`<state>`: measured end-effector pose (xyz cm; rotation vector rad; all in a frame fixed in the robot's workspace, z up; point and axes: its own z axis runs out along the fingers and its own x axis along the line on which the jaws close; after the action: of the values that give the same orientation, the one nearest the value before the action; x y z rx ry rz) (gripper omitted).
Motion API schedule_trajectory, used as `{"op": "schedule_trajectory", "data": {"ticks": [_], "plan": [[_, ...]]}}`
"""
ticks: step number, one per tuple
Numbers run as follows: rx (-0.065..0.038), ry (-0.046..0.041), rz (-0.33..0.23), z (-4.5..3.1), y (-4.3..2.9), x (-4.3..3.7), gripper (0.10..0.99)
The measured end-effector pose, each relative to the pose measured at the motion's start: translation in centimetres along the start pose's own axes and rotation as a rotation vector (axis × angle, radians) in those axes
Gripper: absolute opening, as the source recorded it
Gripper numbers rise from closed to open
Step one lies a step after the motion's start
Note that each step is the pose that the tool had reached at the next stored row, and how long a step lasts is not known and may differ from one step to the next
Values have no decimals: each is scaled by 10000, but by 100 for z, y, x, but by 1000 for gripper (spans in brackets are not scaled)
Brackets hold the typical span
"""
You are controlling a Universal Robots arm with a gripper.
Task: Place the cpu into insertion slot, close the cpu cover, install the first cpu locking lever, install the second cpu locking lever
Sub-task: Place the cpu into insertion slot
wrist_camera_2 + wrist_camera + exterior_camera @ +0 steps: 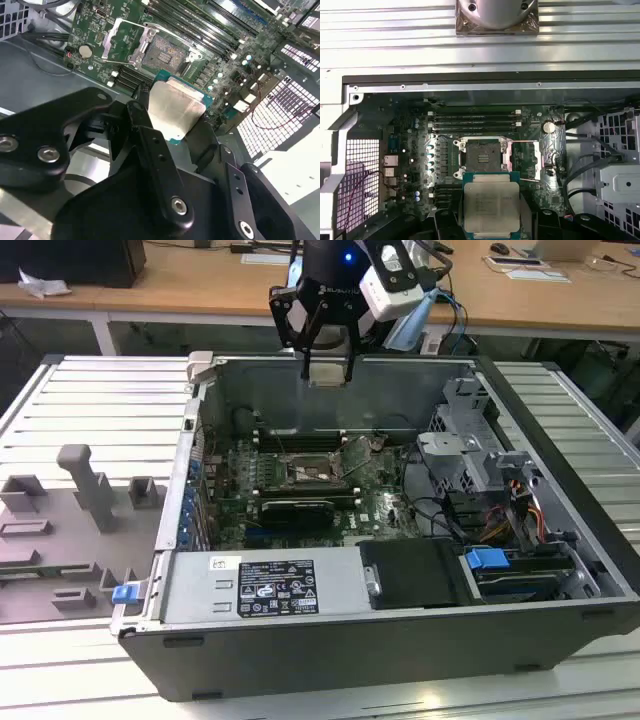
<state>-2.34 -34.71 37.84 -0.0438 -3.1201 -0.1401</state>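
Note:
My gripper (327, 368) hangs above the open computer case, over its motherboard, shut on the cpu (327, 376). In both wrist views the cpu (491, 205) (175, 112) is a silver square on a green carrier, clamped at its edges between the black fingers (446, 220) (145, 117). The insertion slot (318, 472) (482, 156) (167, 52) lies bare on the green board below, its dark centre exposed. The cpu cover (540, 160) (122, 40) is flipped open beside the slot. The cpu is well above the slot and apart from it.
Long black memory slots (472, 121) run behind the socket. The case's back wall (330, 390) is behind the gripper. A power supply (265, 585) sits at the front, and a drive cage (470, 455) and cables are on the exterior view's right. A grey fixture (85, 500) stands outside on the exterior view's left.

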Motion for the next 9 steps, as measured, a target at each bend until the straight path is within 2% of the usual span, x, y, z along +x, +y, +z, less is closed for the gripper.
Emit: {"op": "schedule_trajectory", "data": {"ticks": [9], "plan": [[-20, -137, 1534, 6, -1, -1, 541]]}}
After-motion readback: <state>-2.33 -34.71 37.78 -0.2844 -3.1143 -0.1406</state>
